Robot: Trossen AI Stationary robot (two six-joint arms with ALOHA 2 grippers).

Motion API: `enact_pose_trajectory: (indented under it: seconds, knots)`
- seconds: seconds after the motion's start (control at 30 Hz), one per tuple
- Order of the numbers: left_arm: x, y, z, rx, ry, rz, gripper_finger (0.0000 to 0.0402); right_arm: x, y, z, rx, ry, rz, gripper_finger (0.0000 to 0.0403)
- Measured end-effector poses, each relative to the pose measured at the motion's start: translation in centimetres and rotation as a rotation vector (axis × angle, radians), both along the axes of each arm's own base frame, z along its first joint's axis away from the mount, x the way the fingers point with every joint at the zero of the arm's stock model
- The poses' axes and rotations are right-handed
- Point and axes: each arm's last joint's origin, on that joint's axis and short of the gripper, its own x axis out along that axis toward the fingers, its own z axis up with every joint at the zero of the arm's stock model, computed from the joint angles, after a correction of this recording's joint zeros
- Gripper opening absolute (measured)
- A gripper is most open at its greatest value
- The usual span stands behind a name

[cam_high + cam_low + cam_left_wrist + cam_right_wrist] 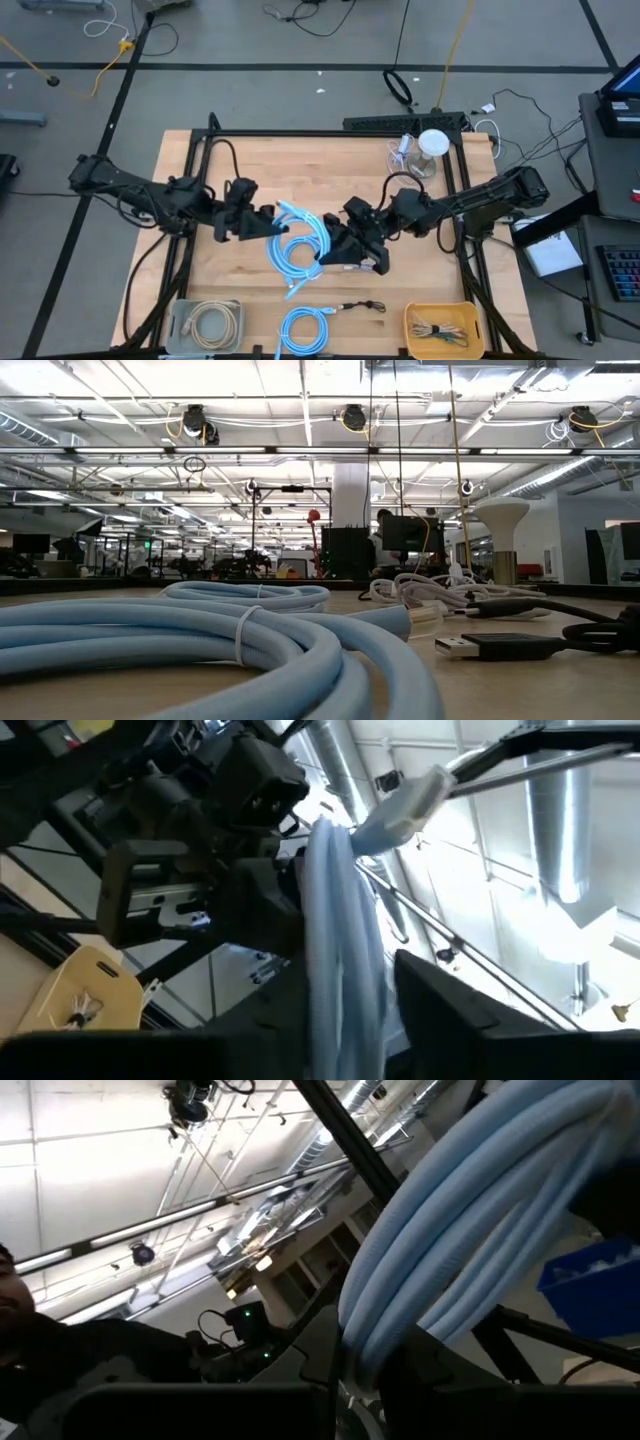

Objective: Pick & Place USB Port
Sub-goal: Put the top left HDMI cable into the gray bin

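A light blue cable coil (300, 248) is held in the air above mid-table between both arms. My left gripper (268, 222) is at the coil's left side and my right gripper (335, 250) at its right side, each shut on its strands. In the left wrist view the blue strands (335, 940) run up between my fingers to a pale connector (410, 800), with the right arm's gripper (200, 870) behind. A second blue coil (305, 330) rests at the near edge and fills the low view (200, 645), beside a black USB plug (490, 647). My left gripper pinches several strands of the blue coil on its left side (340, 990) between its two fingers, coming level from the table's left. My right gripper pinches a bundle of strands on the coil's right side (375, 1345) from the table's right. The coil is lifted clear of the table.
A tray with a beige cable (205, 322) sits at the near left and a yellow tray (443, 328) with small ties at the near right. A thin black cable (360, 305) lies between them. A white cup and white cords (425, 152) stand at the far right.
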Motion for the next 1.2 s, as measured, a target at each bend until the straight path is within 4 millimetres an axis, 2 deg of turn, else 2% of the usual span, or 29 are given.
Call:
enact_pose_trajectory:
  seconds: [0.1,0.23,0.33,0.47,0.6,0.73,0.9,1.0,1.1,1.2]
  knots:
    - [-0.1,0.0,0.1,-0.004,-0.009,-0.001,0.0061,0.0,0.0,-0.1,0.004,0.016,-0.001,0.0033]
    - [-0.2,-0.2,0.1,-0.025,0.006,0.006,0.0057,0.1,-0.1,-0.3,0.037,0.039,-0.035,0.0035]
    - [-0.6,-1.3,0.0,-0.067,0.029,0.054,0.0057,0.1,-0.2,-0.5,0.063,0.061,-0.055,0.0077]
    - [-1.7,-3.6,-0.3,-0.152,0.090,0.181,0.0057,0.2,-0.4,-0.6,0.104,0.107,-0.126,0.0149]
    - [-4.1,-6.7,-0.5,-0.260,0.153,0.352,0.0057,0.0,-0.7,-0.9,0.067,0.172,-0.193,0.0203]
    - [-6.6,-9.6,-1.2,-0.318,0.219,0.528,0.0057,0.4,-1.1,-1.8,0.027,0.249,-0.232,0.0232]
    - [-9.2,-13.6,-2.0,-0.412,0.288,0.656,0.0057,0.6,-2.1,-2.1,0.019,0.279,-0.267,0.0241]
    - [-9.3,-15.6,-1.7,-0.394,0.300,0.665,0.0057,0.7,-2.9,-2.1,0.025,0.279,-0.290,0.0238]
    - [-8.5,-16.8,-1.0,-0.342,0.304,0.690,0.0057,1.2,-3.8,-2.1,0.079,0.280,-0.300,0.0238]
    - [-7.3,-17.8,-0.4,-0.282,0.306,0.725,0.0057,2.4,-4.3,-3.1,0.147,0.282,-0.267,0.0242]
